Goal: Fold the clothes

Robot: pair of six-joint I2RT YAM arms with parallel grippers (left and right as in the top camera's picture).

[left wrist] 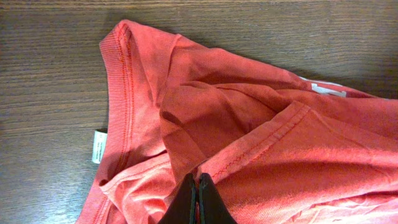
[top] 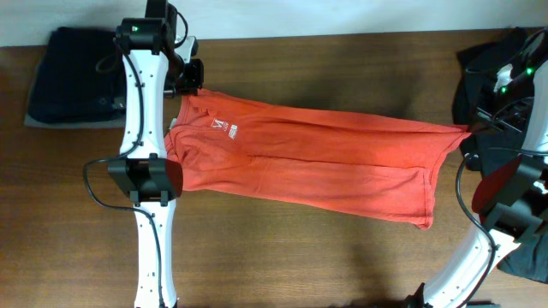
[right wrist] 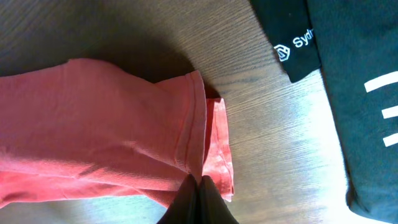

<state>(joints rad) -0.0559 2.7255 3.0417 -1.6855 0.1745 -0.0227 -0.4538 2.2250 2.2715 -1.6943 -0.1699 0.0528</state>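
From overhead, the red-orange short-sleeved cotton T-shirt (top: 317,162) lay stretched across the middle of the brown wooden counter (top: 300,257), its collar end toward 9 o'clock and its hem end toward 3 o'clock, small white print near the collar. The left hand (top: 187,85) sat at the shirt's 10 o'clock corner and the right hand (top: 473,128) at its 2 o'clock corner. A pile of dark navy folded garments (top: 73,77) lay at the counter's 10 o'clock, and a black T-shirt with white letters (top: 492,73) at 2 o'clock. In the left wrist view, the left hand was pinched closed on a fold of the red-orange fabric at 6 o'clock, with the ribbed collar (left wrist: 118,93) and a white label (left wrist: 97,146) toward 9 o'clock. In the right wrist view, the right hand was clamped on the shirt's stitched hem (right wrist: 193,118) at 6 o'clock, the black shirt toward 2 o'clock.
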